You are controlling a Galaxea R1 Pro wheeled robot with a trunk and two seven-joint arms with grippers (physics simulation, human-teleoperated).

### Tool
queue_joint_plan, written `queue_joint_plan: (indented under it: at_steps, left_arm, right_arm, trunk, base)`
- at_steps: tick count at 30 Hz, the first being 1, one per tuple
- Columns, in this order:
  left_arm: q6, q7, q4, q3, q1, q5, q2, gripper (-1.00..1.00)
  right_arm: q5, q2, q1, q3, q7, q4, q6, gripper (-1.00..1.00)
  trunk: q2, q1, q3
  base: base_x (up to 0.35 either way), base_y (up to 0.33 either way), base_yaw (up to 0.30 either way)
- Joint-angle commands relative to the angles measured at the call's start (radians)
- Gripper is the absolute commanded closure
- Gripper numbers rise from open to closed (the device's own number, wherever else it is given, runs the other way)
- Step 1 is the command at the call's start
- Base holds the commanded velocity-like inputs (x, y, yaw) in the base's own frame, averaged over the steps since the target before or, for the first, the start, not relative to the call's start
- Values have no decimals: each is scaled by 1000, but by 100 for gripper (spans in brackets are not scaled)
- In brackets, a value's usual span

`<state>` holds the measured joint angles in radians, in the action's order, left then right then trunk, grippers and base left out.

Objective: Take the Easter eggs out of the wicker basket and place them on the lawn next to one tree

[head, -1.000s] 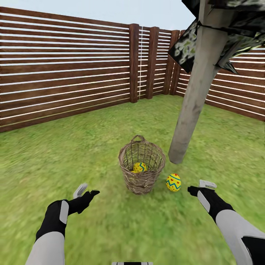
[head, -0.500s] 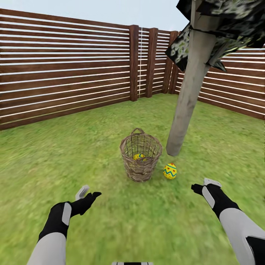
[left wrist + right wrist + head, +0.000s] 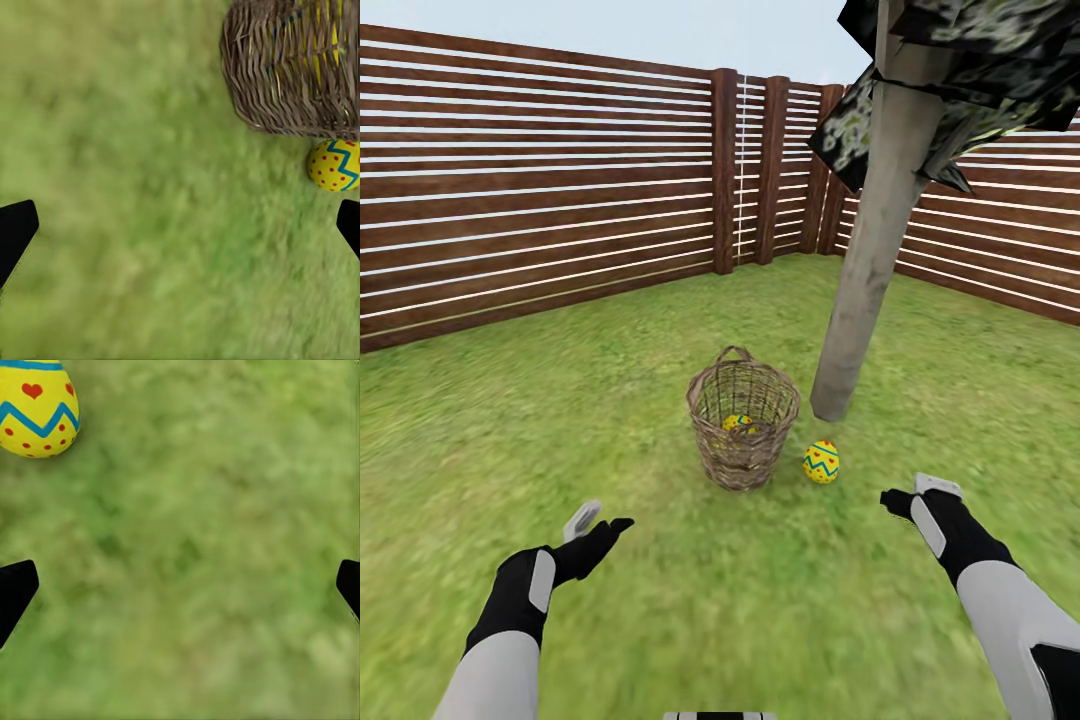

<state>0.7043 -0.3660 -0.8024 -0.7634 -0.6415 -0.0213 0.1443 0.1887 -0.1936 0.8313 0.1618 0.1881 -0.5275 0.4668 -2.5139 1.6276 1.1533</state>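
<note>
The wicker basket (image 3: 743,420) stands upright on the lawn (image 3: 510,430), just left of the tree (image 3: 860,290) trunk. A yellow egg (image 3: 737,424) shows inside it; how many eggs lie there I cannot tell. Another Easter egg (image 3: 821,462), yellow with a blue zigzag and red marks, lies on the grass right of the basket, in front of the trunk base. My left gripper (image 3: 600,524) hovers open, short of the basket on its left. My right gripper (image 3: 913,493) is open too, right of the loose egg. The left wrist view has the basket (image 3: 292,75) and egg (image 3: 335,164); the right wrist view has the egg (image 3: 37,409).
A dark brown slatted fence (image 3: 540,190) closes the garden behind and to the right, meeting at a corner post (image 3: 725,170). The tree's jagged crown (image 3: 960,60) hangs overhead at the upper right. Open grass stretches left of and in front of the basket.
The whole picture has shifted: the camera has backed away, so basket, egg and trunk look smaller and farther. Both arms keep their pose, with the grippers open.
</note>
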Motion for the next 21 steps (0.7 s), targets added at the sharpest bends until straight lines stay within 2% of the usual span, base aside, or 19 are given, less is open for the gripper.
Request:
queue_joint_plan:
  at_steps: [1, 4, 8, 9, 11, 12, 13, 14, 16, 18, 21]
  left_arm:
    - [4, -5, -2, 0, -1, -3, 1, -100]
    - [-2, -3, -5, 33, -1, -4, -3, -100]
    - [-7, 30, -8, 107, -1, -6, -16, -100]
    - [-8, 63, -13, 134, -1, -5, -19, -100]
    - [-7, 110, -31, 161, -1, -5, -19, -100]
    - [-5, 165, -59, 189, -1, -4, -18, -100]
    - [-4, 194, -74, 202, -1, -3, -18, -100]
    - [-2, 250, -103, 227, -1, -2, -18, -100]
    - [2, 317, -143, 254, -1, 0, -17, -100]
    - [9, 347, -172, 265, -1, 0, -17, -100]
    - [51, 384, -237, 278, -1, 1, -17, -100]
  right_arm:
    - [10, 0, 0, -1, 7, -12, 10, -100]
    - [7, 1, 0, -3, 7, -51, 46, -100]
    - [5, 5, 0, -5, 20, -118, 104, -100]
    - [5, 6, 0, -7, 31, -146, 125, -100]
    - [5, 8, 0, -11, 45, -177, 150, -100]
    - [7, 10, 0, -19, 63, -211, 183, -100]
    - [7, 12, 0, -24, 72, -228, 202, -100]
    - [8, 19, 0, -35, 91, -267, 246, -100]
    - [9, 32, 0, -47, 115, -334, 319, -100]
    - [10, 46, 0, -51, 128, -383, 370, -100]
    - [9, 91, 1, -58, 158, -513, 488, -100]
  trunk:
    - [0, 0, 1]
    - [0, 0, 1]
    - [0, 0, 1]
    - [0, 0, 1]
    - [0, 0, 1]
    - [0, 0, 1]
    - [0, 0, 1]
    - [0, 0, 1]
    - [0, 0, 1]
    - [0, 0, 1]
    - [0, 0, 1]
  base:
    - [-2, 0, 0]
    - [0, 0, 0]
    - [0, 0, 0]
    - [0, 0, 0]
    - [0, 0, 0]
    - [0, 0, 0]
    - [0, 0, 0]
    - [0, 0, 0]
    - [0, 0, 0]
    - [0, 0, 0]
    - [0, 0, 0]
